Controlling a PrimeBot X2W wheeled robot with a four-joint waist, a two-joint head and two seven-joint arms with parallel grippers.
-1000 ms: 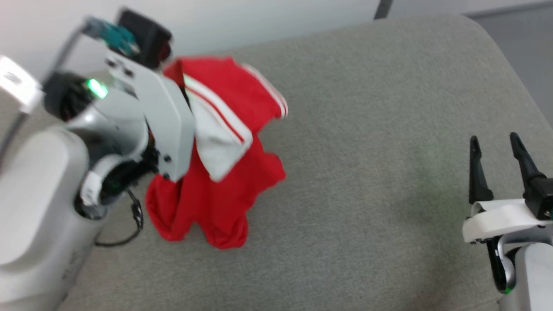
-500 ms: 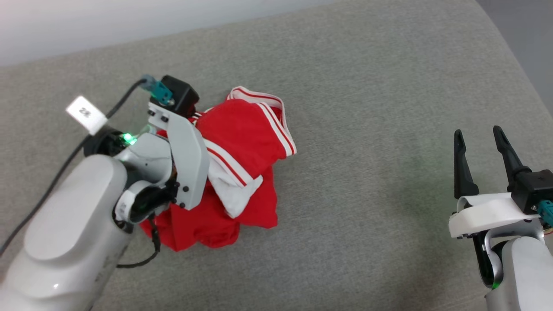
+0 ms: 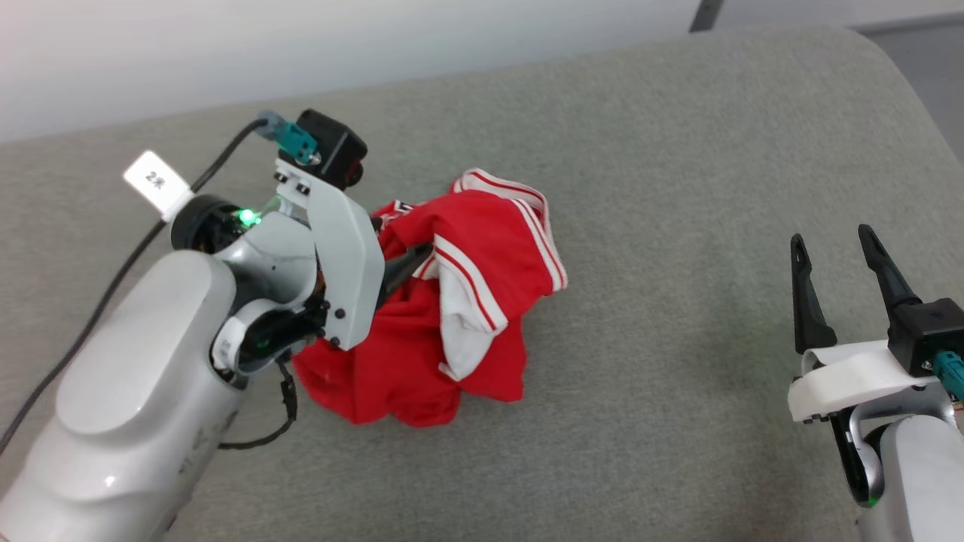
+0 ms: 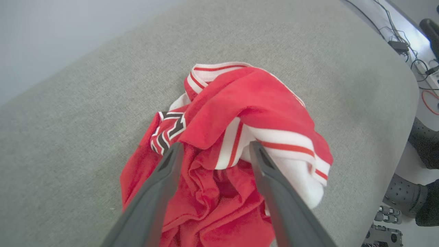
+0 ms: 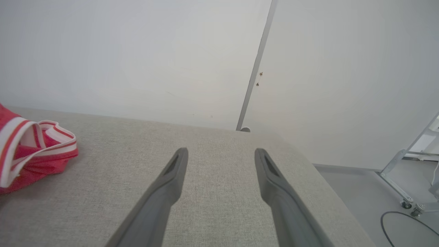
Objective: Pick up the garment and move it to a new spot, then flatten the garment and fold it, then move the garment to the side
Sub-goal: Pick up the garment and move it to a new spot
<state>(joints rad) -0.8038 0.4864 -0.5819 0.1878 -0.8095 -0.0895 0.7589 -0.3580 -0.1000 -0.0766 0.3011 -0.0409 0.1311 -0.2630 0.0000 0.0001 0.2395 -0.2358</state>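
Jersey of red knit cloth (image 3: 482,248), with white sleeves, white-and-red striped trim and black white-edged lettering, lies crumpled in a heap on the grey fabric-covered tabletop (image 3: 678,376), left of its middle in the head view. The left end effector (image 4: 216,145) hangs over the heap with its two dark fingers spread apart, a striped fold lying loose between them. The right end effector (image 3: 831,237) stands well apart to the right above bare tabletop, fingers likewise spread, holding nothing.

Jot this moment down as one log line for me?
left gripper open, above garment | garment crumpled on grey tabletop, not folded | right gripper open, empty, apart from garment
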